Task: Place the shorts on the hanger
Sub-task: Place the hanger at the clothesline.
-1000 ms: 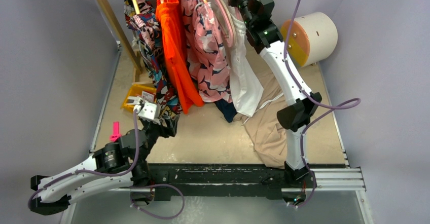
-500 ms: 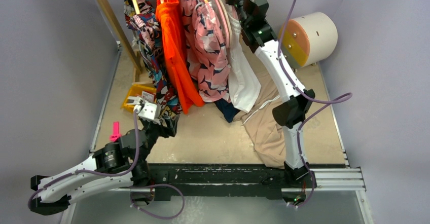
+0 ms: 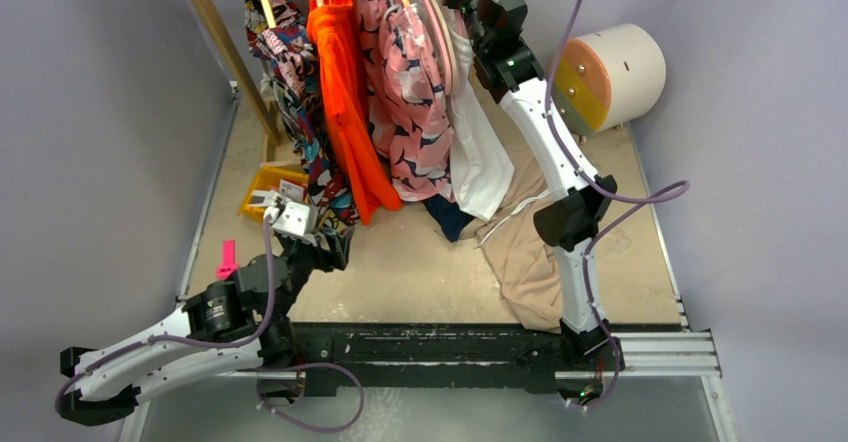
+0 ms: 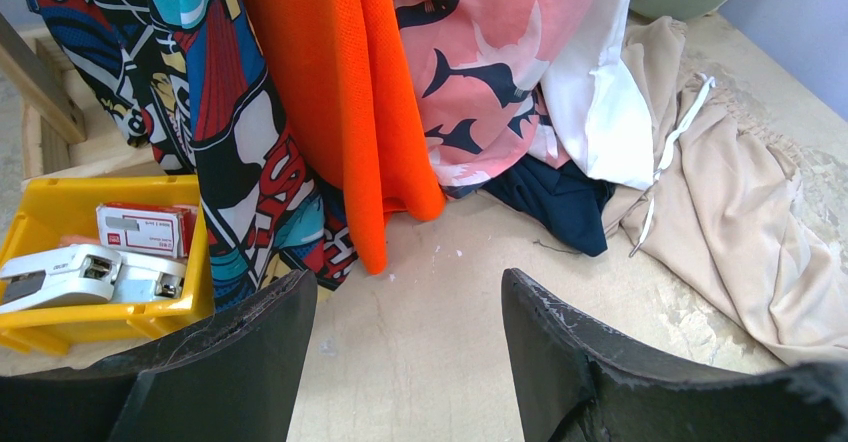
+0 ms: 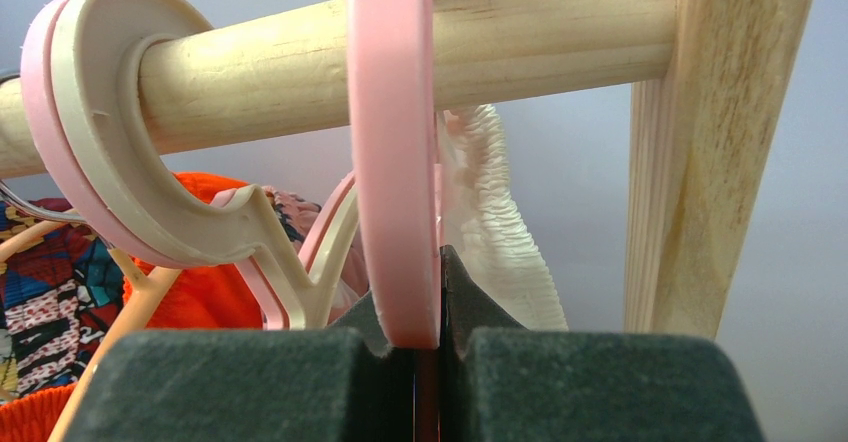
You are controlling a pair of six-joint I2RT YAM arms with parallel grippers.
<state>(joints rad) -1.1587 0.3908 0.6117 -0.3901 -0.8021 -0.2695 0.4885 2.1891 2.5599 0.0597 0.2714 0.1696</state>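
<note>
The pink hanger (image 5: 393, 162) has its thick loop hook over the wooden rod (image 5: 300, 62), just left of the rack's upright post (image 5: 720, 142). My right gripper (image 5: 430, 337) is shut on the lower part of that loop. The white shorts (image 3: 482, 157) hang below it; their gathered waistband (image 5: 495, 212) shows right behind the loop, and their lower part (image 4: 600, 112) dangles by the table. My left gripper (image 4: 405, 292) stands open and empty, well above the table in front of the hanging clothes.
Other garments hang on the rod: a comic-print one (image 3: 290, 72), an orange one (image 3: 345, 92), a pink patterned one (image 3: 410, 102). A tan garment (image 3: 535, 252) lies on the table. A yellow bin (image 4: 60, 262) holds a stapler. A cream hanger (image 5: 110, 162) hooks the rod.
My right arm has shifted a little left along the rod with the hanger, and the shorts swung left with it. The left arm has stayed still.
</note>
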